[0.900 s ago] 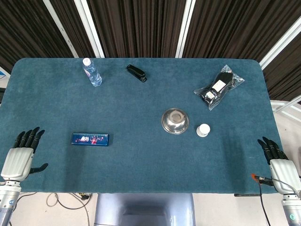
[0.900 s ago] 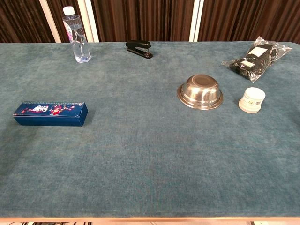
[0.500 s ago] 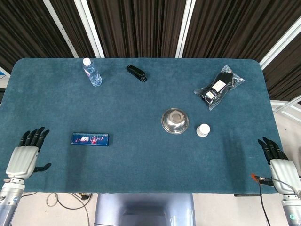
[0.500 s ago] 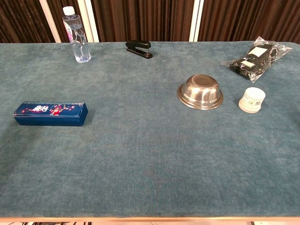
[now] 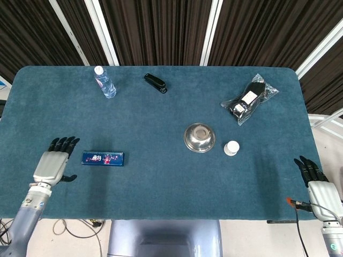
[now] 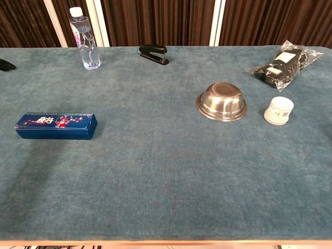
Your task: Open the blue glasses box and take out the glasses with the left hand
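Right now my left hand [image 5: 52, 165] sits over the near left part of the teal table [image 5: 161, 118], palm down with its dark fingers spread forward and nothing in it. It is just beside the left end of the blue glasses box [image 5: 102, 158], not touching it as far as I can tell from the head view. The box lies flat and closed, its long axis running left to right across the table, roughly parallel to the near edge; the decorated top face looks up. From the chest view the box [image 6: 56, 126] shows its long side toward me, and only a dark fingertip shows at the left edge of that frame. My right hand [image 5: 317, 184] is at the near right corner, well apart from the box, fingers loosely extended and holding nothing. Further back stand a water bottle [image 5: 104, 82] and a black stapler [image 5: 155, 83], with a steel bowl [image 5: 200, 137] and a small white jar [image 5: 231, 148] to the right
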Tool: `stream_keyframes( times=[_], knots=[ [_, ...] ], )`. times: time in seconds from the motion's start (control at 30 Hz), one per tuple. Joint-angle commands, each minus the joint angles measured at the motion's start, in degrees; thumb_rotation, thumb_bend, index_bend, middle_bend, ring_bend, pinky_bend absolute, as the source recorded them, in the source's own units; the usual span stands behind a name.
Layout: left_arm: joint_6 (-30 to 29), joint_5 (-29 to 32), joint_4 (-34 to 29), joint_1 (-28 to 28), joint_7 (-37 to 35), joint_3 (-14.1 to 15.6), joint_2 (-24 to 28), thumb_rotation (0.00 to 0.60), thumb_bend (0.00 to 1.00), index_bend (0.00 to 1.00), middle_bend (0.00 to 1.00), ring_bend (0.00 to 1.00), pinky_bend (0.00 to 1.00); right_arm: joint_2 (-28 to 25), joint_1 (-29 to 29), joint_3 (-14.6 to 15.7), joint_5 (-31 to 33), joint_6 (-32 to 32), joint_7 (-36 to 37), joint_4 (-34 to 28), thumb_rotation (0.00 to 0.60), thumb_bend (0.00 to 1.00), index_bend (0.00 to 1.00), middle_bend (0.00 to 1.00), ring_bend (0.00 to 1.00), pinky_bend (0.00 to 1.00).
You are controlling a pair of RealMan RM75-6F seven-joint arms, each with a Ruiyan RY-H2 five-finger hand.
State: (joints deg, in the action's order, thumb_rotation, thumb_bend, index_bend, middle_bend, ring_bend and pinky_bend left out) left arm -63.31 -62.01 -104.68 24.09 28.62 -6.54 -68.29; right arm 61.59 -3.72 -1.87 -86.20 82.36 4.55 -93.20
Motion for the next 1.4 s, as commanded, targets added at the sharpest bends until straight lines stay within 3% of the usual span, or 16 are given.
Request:
stream_keyframes(
  times=[0.03,0.23,0.8,1.4],
  knots=[
    [3.12,4.92,1.23,3.43,2.64,-1.40,-2.24,0.600,0.18,0.00,0.11,0.00,0.02,-0.02,-0.01,0.00,0.03,-0.05,0.08,0.02,0.600,0.10,0.00,0.00,0.00,0.21],
    [4.68,8.62,2.39,6.53,5.28,-1.40,-4.77,0.600,0.29,0.00,0.15,0.00,0.03,-0.08,-0.04,-0.01,0.12,-0.17,0.21,0.02,0.600,0.10,0.00,0.00,0.00,0.21],
    [5.83,15.07,6.16,11.60,8.99,-0.49,-10.58,0.600,0.35,0.00,0.20,0.00,0.03,-0.08,0.04,-0.04,0.10,0.02,0.37,0.02,0.600,0.10,0.00,0.00,0.00,0.21],
    [4.95,16.15,7.00,13.06,8.73,1.19,-10.80,0.600,0.39,0.00,0.25,0.00,0.04,-0.06,0.02,-0.07,0.18,-0.04,0.28,-0.09,0.600,0.11,0.00,0.00,0.00,0.21]
  ],
)
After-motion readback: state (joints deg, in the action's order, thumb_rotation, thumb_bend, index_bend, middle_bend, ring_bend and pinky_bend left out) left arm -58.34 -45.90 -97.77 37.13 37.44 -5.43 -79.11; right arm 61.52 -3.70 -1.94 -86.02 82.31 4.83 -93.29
